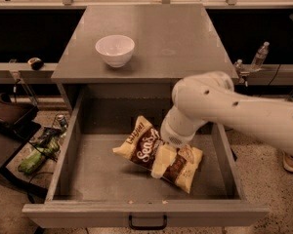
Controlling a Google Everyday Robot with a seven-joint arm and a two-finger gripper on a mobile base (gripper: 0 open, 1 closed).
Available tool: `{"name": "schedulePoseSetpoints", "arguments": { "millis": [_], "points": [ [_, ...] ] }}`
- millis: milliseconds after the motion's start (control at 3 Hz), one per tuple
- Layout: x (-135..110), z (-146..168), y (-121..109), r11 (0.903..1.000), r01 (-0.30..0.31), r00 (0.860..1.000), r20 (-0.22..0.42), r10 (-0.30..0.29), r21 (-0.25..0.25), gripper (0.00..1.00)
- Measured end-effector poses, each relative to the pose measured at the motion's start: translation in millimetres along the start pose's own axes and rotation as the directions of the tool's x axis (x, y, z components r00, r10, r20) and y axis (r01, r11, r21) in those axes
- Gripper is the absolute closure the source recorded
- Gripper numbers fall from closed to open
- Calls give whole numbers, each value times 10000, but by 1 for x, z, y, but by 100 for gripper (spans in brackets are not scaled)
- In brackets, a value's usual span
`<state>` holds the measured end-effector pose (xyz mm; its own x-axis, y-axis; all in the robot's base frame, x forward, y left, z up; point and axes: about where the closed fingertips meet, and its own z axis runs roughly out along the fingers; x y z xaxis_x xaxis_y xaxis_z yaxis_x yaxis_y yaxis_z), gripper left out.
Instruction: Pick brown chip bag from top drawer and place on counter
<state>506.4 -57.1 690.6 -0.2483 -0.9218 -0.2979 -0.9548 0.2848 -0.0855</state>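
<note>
The top drawer point(88, 179) stands open at lower centre, with the brown chip bag point(144, 143) lying flat and askew on its floor. The gripper point(163, 162) is over the bag's middle; whether it is apart or closed I cannot tell. The step probably goes best by pinching the crinkly middle and lifting straight up clear of the low walls. Farther up, the counter point(176, 38) has open room right of the bowl point(115, 49).

End effector point(164, 163) hangs over brown chip bag point(142, 143); bare top drawer point(97, 175) floor surrounds it.

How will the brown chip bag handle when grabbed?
Likely light and floppy: the brown chip bag looks puffy and crinkled, so it may sag from the tool, poised over its middle. Its film might slip. Lying flat in the top drawer, it shouldn't roll.
</note>
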Motion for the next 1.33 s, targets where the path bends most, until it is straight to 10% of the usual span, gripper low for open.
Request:
{"name": "schedulePoseSetpoints", "arguments": {
  "millis": [333,1333],
  "points": [
    [3,39,29,9973,-43,9998,179,56,-730,27],
    [-6,25,37,9978,221,9990,411,-196,-627,100]
  ]
}}
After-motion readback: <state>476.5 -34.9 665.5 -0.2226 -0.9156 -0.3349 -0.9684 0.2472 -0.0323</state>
